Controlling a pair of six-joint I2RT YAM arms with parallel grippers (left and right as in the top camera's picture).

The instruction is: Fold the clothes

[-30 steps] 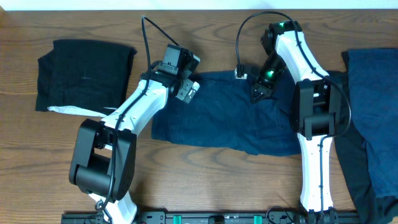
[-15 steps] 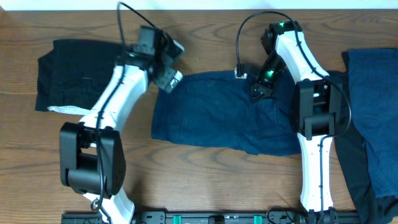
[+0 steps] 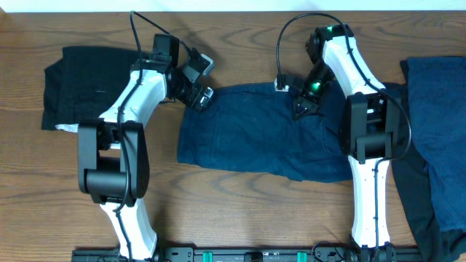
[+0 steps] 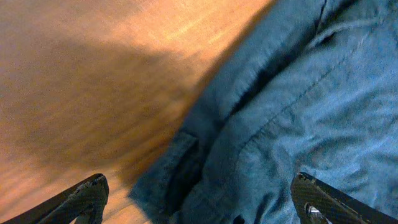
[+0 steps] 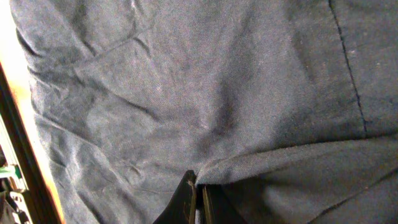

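Navy shorts [image 3: 255, 138] lie spread on the table [image 3: 233, 218]. The right gripper [image 3: 302, 109] pinches them well in from their far edge, fingers closed on cloth. The left gripper [image 3: 202, 98] hovers wide apart and empty over the far-left corner, and should bite it squarely before folding.

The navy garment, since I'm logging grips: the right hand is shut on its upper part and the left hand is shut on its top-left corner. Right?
Not quite. The left hand is open, spread wide over the navy garment at its top-left corner; the left wrist view shows it. The right hand is shut on its upper part.
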